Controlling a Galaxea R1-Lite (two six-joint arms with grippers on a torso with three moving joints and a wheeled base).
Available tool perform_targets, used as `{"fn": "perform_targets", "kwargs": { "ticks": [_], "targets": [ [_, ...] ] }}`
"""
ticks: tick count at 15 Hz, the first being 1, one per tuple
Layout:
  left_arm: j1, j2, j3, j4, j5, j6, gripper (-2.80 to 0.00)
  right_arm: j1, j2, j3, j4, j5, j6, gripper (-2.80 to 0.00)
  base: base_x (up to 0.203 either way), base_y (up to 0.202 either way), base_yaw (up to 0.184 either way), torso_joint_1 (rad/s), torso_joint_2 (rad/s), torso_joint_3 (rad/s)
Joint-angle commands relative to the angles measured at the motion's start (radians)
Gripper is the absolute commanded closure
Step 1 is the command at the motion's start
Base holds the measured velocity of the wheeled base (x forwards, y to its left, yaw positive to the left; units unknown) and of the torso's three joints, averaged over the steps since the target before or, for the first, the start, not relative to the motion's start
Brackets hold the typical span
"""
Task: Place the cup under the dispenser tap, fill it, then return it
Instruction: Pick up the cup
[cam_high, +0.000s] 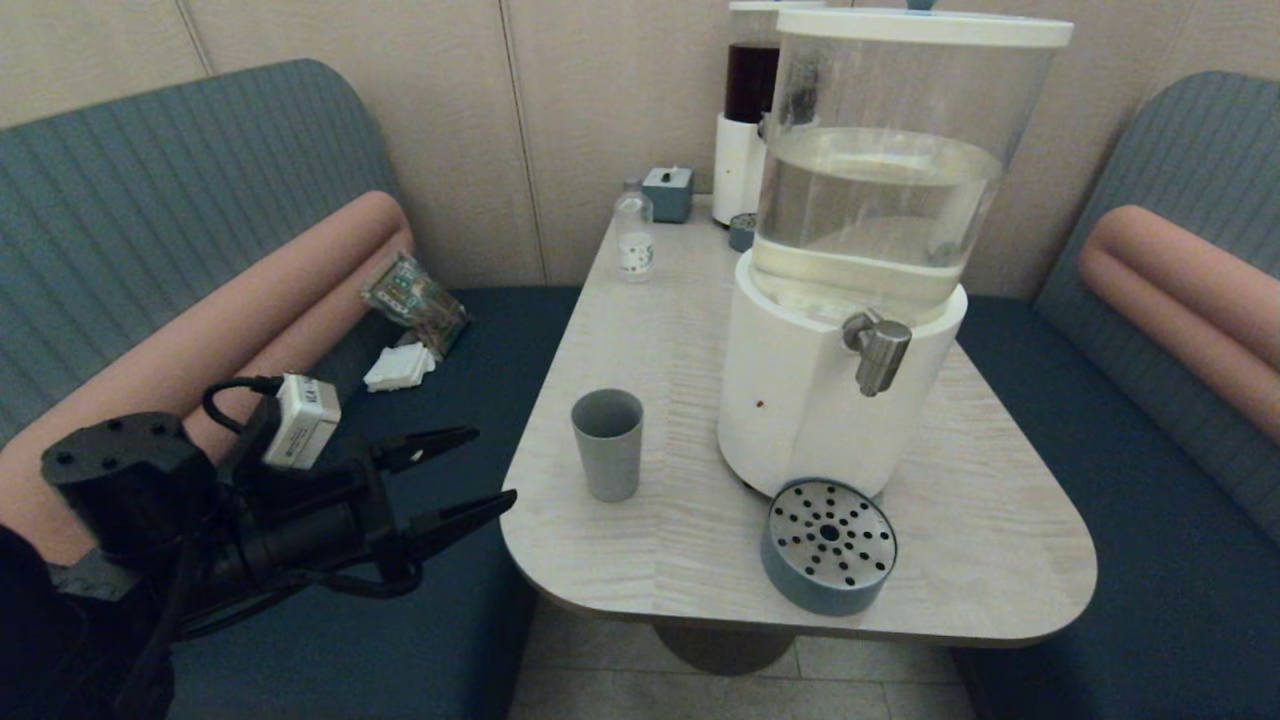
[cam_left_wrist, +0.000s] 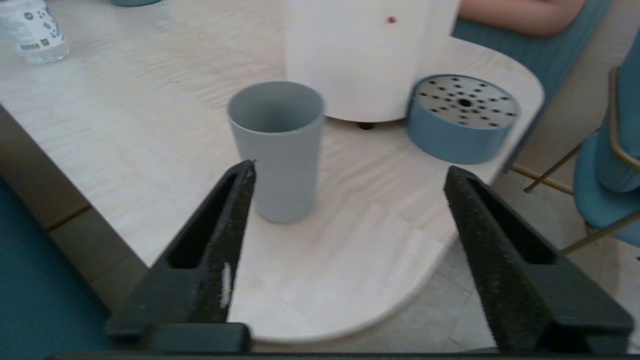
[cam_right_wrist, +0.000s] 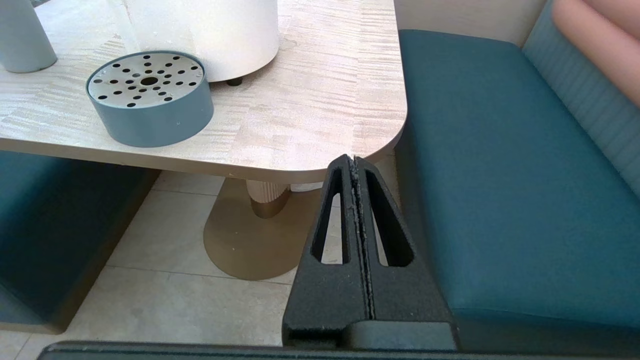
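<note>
The big dispenser (cam_high: 850, 400) loses the top of its lid to the head view's upper edge, and both wrist views show only its white base, so the dispenser tap (cam_high: 878, 350) appears in the head view alone. Behind it, the narrower dispenser (cam_high: 745, 150) with dark liquid is half hidden by the clear tank, its spigot only partly in sight, and the label print on the small bottle (cam_high: 634, 238) is too small to read. The cup (cam_right_wrist: 22, 35) is cut by the right wrist view's corner, and the right arm is outside the head view.

Head overlooks table (cam_high: 700, 300); wrists share tray (cam_left_wrist: 460, 120).
</note>
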Motion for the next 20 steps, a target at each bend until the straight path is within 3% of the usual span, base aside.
{"fn": "perform_targets", "kwargs": {
  "ticks": [1, 9, 20],
  "targets": [
    [-0.003, 0.11, -0.086, -0.008, -0.017, 0.001, -2.8, 0.0, 0.0, 0.014, -0.001, -0.001, -0.001, 0.0, 0.0, 0.0, 0.0, 0.0, 0.0, 0.0],
    [-0.014, 0.317, -0.224, -0.008, -0.176, 0.039, -2.8, 0.0, 0.0, 0.015, -0.001, 0.0, -0.001, 0.0, 0.0, 0.0, 0.0, 0.0, 0.0, 0.0],
    [-0.029, 0.611, -0.565, -0.008, -0.194, 0.04, -2.8, 0.0, 0.0, 0.015, -0.001, 0.0, -0.001, 0.0, 0.0, 0.0, 0.0, 0.0, 0.0, 0.0]
  ]
}}
